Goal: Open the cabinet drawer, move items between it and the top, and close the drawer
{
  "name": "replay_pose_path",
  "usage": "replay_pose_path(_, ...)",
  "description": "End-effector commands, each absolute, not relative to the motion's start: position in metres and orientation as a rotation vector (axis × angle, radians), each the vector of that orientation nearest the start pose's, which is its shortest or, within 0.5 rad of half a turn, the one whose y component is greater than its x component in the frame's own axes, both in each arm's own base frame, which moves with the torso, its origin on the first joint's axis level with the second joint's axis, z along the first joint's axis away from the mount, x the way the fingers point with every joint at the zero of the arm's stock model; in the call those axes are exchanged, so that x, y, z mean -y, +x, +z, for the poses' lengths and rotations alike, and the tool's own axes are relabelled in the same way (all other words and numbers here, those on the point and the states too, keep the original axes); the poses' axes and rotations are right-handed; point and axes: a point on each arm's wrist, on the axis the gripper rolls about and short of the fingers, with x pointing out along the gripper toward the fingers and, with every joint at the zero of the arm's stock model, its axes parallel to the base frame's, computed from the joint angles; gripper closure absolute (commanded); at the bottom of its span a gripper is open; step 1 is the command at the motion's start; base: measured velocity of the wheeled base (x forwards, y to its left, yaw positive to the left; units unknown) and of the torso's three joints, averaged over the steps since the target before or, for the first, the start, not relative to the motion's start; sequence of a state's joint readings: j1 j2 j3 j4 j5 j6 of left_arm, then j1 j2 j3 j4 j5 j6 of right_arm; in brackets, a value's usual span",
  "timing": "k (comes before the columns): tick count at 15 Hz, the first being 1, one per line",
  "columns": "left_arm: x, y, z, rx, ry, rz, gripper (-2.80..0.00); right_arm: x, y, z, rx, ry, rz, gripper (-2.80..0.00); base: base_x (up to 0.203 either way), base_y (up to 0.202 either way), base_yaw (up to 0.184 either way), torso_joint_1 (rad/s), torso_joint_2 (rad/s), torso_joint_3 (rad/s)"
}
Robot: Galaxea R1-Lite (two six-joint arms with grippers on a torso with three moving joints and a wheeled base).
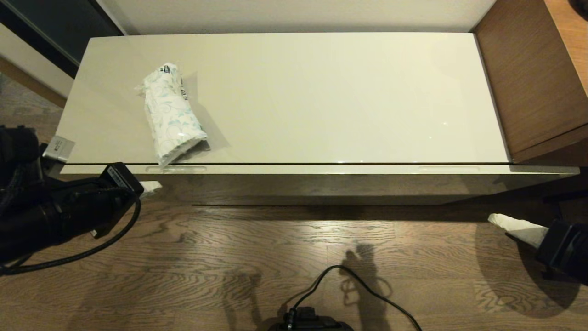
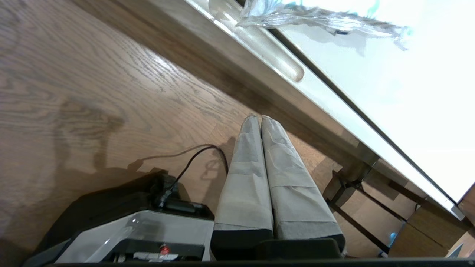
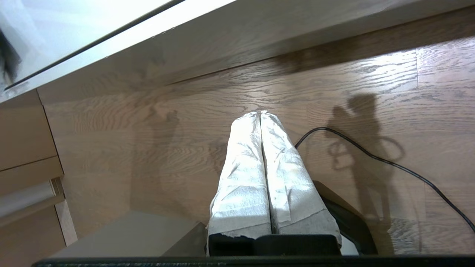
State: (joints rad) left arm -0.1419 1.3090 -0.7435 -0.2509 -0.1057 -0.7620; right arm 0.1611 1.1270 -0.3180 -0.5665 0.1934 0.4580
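The tissue pack (image 1: 172, 115) lay on the top (image 1: 321, 92) of the cabinet, toward nine o'clock on that glossy cream surface as the head camera saw it, with its printed label end pointing to about eleven o'clock and its crumpled open end at about five o'clock, reaching the front edge. In the left wrist view the wrapper's loose edge (image 2: 319, 18) hung just over the seam above the drawer. The cabinet drawer (image 1: 321, 169) was shut, its cream front flush under the top, and one slot handle (image 1: 176, 168) sat directly below the pack while the other slot handle (image 1: 448, 168) lay toward three o'clock. The left gripper (image 2: 256, 118) hovered over the wood floor (image 1: 257, 248) just in front of the drawer, at about eight o'clock in the head view, near the handle under the pack but not touching it; its padded fingers (image 2: 245, 167) were pressed together and held nothing. The right gripper (image 3: 259, 112) hung low over the floor at about four o'clock, well apart from the cabinet, with its fingers (image 3: 243, 174) likewise closed on nothing. A black cable (image 1: 358, 285) trailed across the floor at six o'clock, and brown wood-grain furniture (image 1: 533, 78) stood against the cabinet at two o'clock.
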Motion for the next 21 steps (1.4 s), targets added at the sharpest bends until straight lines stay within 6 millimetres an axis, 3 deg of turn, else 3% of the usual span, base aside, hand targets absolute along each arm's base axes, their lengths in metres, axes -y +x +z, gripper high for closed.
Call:
replay_pose_path(1,0.028,0.18,0.251,-0.358,-0.743,-0.127,0.0,-0.024,0.124,0.188,-0.259,0.456,0.296,0.0,0.0,0.0,0.0,0.0,0.0,0.0)
replay_pose_path(5,0.02,0.133,0.266,-0.353,-0.709,-0.116,0.0,-0.016,0.083,0.217,-0.25,0.453,0.248,0.0,0.0,0.0,0.0,0.0,0.0,0.0)
replay_pose_path(7,0.018,0.13,0.266,-0.359,-0.696,-0.105,0.0,-0.015,0.078,0.221,-0.248,0.45,0.223,0.0,0.0,0.0,0.0,0.0,0.0,0.0)
replay_pose_path(8,0.015,0.117,0.267,-0.371,-0.679,-0.088,0.0,-0.012,0.068,0.222,-0.255,0.445,0.194,0.0,0.0,0.0,0.0,0.0,0.0,0.0)
replay_pose_path(9,0.011,0.097,0.27,-0.365,-0.665,-0.076,0.0,-0.008,0.051,0.226,-0.251,0.441,0.16,0.0,0.0,0.0,0.0,0.0,0.0,0.0)
replay_pose_path(12,0.003,0.007,0.268,-0.324,-0.634,-0.046,0.0,0.001,-0.037,0.238,-0.24,0.433,0.038,0.0,0.0,0.0,0.0,0.0,0.0,0.0)
replay_pose_path(14,0.001,-0.046,0.249,-0.318,-0.622,-0.033,0.0,-0.002,-0.082,0.222,-0.274,0.438,-0.041,0.0,0.0,0.0,0.0,0.0,0.0,0.0)
replay_pose_path(16,0.001,-0.08,0.226,-0.351,-0.604,-0.013,0.0,-0.006,-0.11,0.206,-0.393,0.488,-0.105,0.0,0.0,0.0,0.0,0.0,0.0,0.0)
replay_pose_path(18,0.0,-0.103,0.209,-0.368,-0.539,-0.009,0.0,-0.003,-0.119,0.199,-0.351,0.502,-0.087,0.0,0.0,0.0,0.0,0.0,0.0,0.0)
replay_pose_path(19,-0.002,-0.105,0.205,-0.379,-0.505,0.008,0.0,0.0,-0.114,0.191,-0.345,0.497,-0.12,0.0,0.0,0.0,0.0,0.0,0.0,0.0)
replay_pose_path(21,-0.001,-0.103,0.197,-0.386,-0.5,0.01,0.0,0.0,-0.124,0.172,-0.277,0.449,-0.093,0.0,0.0,0.0,0.0,0.0,0.0,0.0)
